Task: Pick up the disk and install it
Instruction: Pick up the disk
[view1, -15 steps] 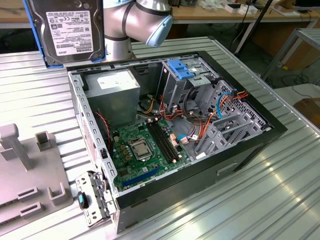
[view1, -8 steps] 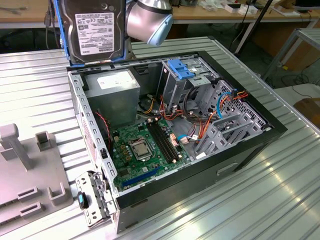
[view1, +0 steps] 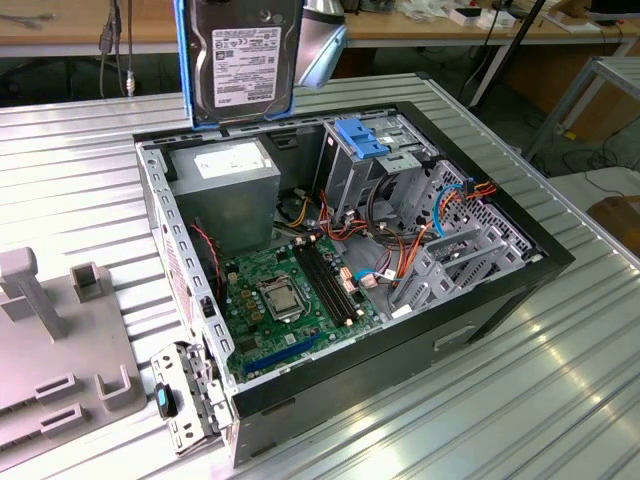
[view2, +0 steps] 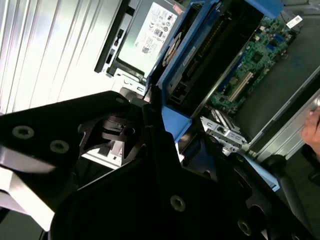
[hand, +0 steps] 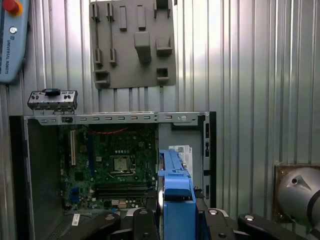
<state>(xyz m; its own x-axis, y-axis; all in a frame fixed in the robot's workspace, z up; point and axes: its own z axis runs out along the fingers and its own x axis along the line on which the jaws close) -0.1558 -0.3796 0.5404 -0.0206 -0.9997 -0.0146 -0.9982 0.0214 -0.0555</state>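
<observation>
Gripper (hand: 177, 218) | you are watching it pinching the disk (view1: 243, 62) by its blue carrier | disk is hanging upright in the air, label facing the exterior view, over the far side of the open computer case (view1: 400, 360) above the power supply (view1: 225, 172) | blue-topped drive cage (view1: 372, 160) is sitting just beside it.

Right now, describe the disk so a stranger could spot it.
Find the open computer case on the ribbed metal table. The disk hangs upright above its power supply. Unlike the blue bracket on the drive cage, its blue frame surrounds a white-labelled drive.
</observation>
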